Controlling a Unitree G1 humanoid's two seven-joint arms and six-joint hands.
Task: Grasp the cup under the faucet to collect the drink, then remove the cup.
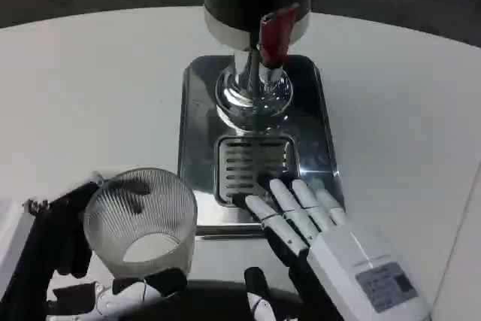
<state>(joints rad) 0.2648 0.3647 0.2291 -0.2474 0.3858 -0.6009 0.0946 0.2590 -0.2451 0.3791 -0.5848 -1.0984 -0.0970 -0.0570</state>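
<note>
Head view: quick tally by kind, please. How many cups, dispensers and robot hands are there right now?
Cups: 1, clear ribbed cup, held by the left robot hand.
Dispensers: 1, dispenser with red tap over the drip tray.
Robot hands: 2, left and right robot hand.
Total: 4

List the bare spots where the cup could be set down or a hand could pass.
Free: the white table left of the dispenser base, and the wide stretch right of it out to the table's edge. Crowded: the drip grate under the faucet, where the right hand reaches onto the base, and the near-left edge, where the left hand holds the cup.
</note>
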